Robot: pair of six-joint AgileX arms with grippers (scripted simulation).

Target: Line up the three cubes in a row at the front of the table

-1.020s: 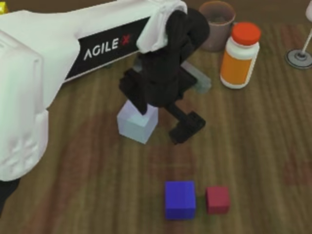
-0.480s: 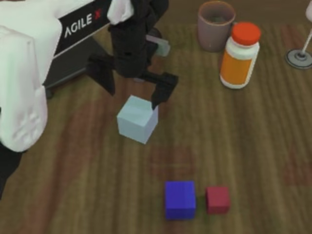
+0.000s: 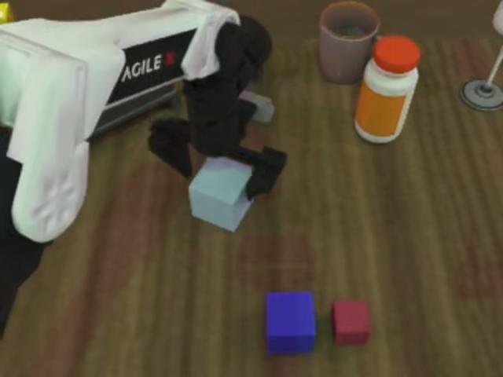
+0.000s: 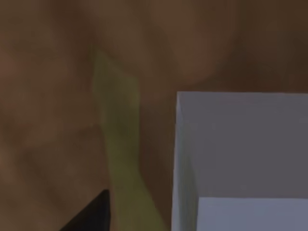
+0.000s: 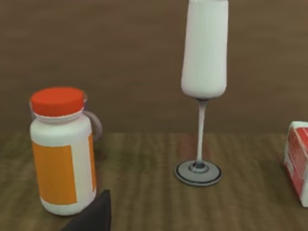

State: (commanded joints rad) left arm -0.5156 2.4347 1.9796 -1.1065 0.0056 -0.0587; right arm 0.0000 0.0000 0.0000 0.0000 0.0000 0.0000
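The larger pale blue-white cube point(image 3: 218, 195) stands left of the table's middle. My left gripper point(image 3: 218, 161) is open over it, one dark finger point(image 3: 174, 148) on its left and the other point(image 3: 265, 170) on its right, neither pressing the cube. In the left wrist view the cube point(image 4: 240, 159) takes up the lower right beside one fingertip point(image 4: 94, 216). The deep blue cube point(image 3: 290, 322) and the small dark red cube point(image 3: 350, 322) sit side by side near the front edge. My right arm is out of the top view; its wrist view shows one fingertip point(image 5: 96, 216) set far to the side.
At the back stand a brown cup point(image 3: 349, 39), an orange-labelled bottle with a red cap point(image 3: 387, 86) and a wine glass point(image 3: 481, 93). A dark grey tray point(image 3: 130, 118) lies under my left arm. A red and white box point(image 5: 299, 161) is beside the glass.
My left gripper swung back over the pale cube and came down, so its open fingers now straddle the cube. The cubes have not moved.
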